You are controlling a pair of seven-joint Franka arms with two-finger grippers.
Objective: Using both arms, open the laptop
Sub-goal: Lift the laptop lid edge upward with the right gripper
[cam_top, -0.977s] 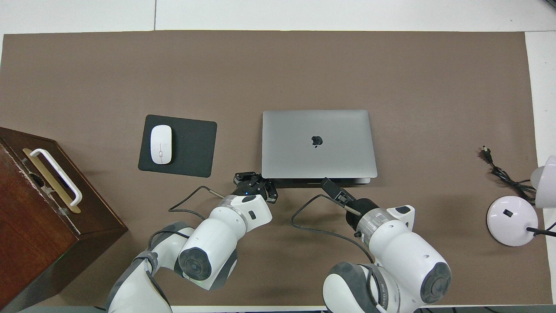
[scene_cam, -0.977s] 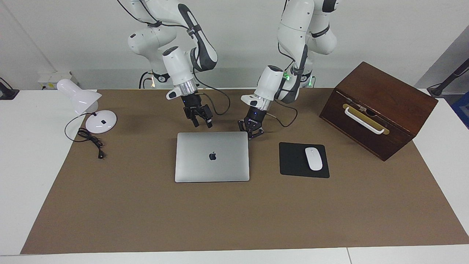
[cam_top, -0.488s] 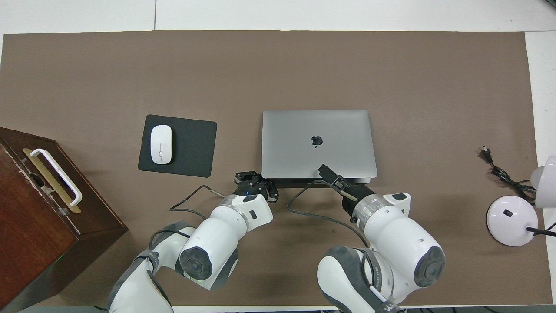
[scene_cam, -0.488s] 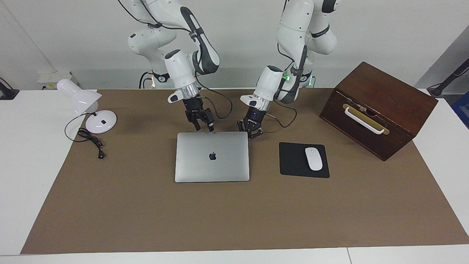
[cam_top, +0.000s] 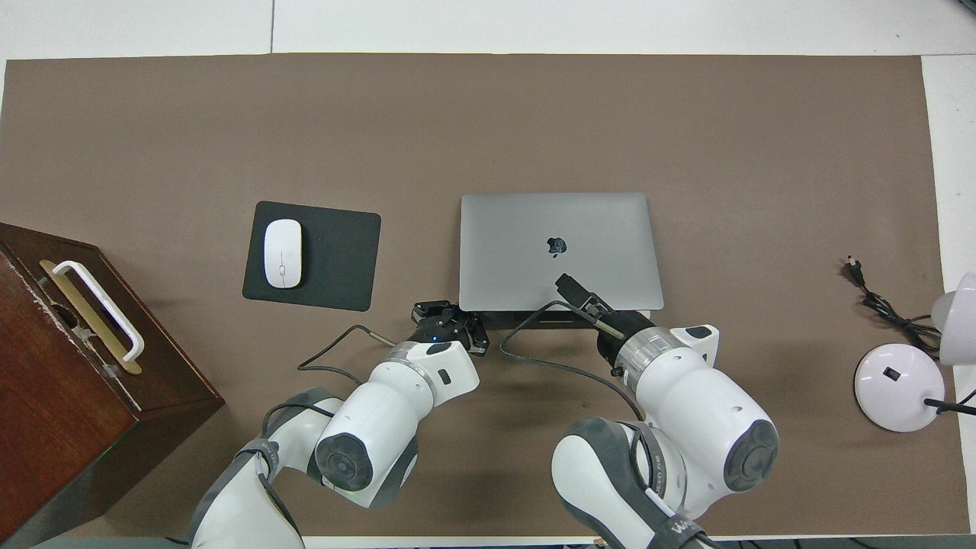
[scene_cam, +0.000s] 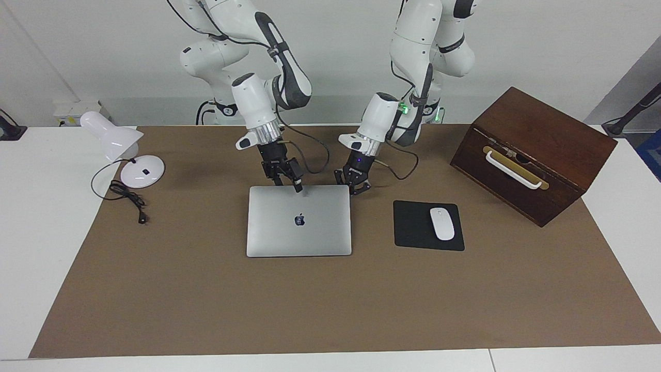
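The silver-grey laptop [scene_cam: 299,221] lies slightly open on the brown mat, logo up; it also shows in the overhead view [cam_top: 559,250]. My right gripper [scene_cam: 288,183] is open, fingers pointing down over the lid's edge nearest the robots, one fingertip [scene_cam: 298,188] at or just above the lid. In the overhead view my right gripper [cam_top: 573,290] covers that edge near the lid's middle. My left gripper [scene_cam: 356,187] is open and low beside the laptop's corner nearest the robots, toward the left arm's end. It also shows in the overhead view [cam_top: 450,316].
A black mouse pad [scene_cam: 413,227] with a white mouse [scene_cam: 442,223] lies beside the laptop toward the left arm's end. A brown wooden box [scene_cam: 532,152] with a white handle stands past it. A white desk lamp [scene_cam: 124,150] and its cord [scene_cam: 129,199] sit toward the right arm's end.
My right gripper has moved forward, from short of the laptop to over the lid's near edge. My left gripper has stayed beside the corner. The laptop has not moved.
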